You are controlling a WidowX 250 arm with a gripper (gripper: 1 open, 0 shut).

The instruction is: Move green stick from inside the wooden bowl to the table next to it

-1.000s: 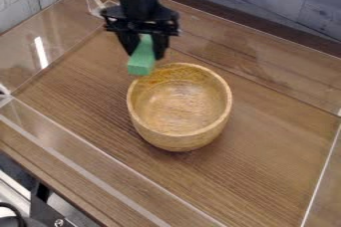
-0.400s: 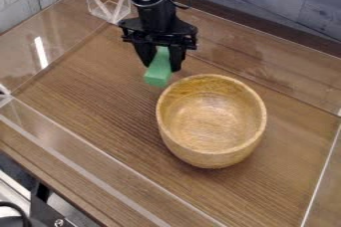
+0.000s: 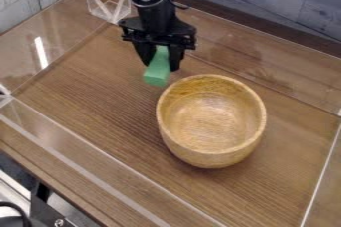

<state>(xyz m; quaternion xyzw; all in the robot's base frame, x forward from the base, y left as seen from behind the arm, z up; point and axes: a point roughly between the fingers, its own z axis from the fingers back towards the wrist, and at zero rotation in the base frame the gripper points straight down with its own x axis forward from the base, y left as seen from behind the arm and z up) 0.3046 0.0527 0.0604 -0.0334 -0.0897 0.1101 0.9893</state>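
Green stick (image 3: 159, 68) is the smallest thing before you, so take the brown wood-grain table (image 3: 94, 102) first, then the empty wooden bowl (image 3: 210, 121) on it. Your black gripper (image 3: 160, 54) pinches the stick's top, hanging it just outside the bowl's far-left rim.

1. Clear acrylic walls (image 3: 54, 176) enclose the workspace edges, catching pale reflections.
2. A grey, weathered plank-patterned backdrop (image 3: 286, 2) stands behind.
3. Dark hardware (image 3: 27, 211) sits at the lower left corner, indistinct.
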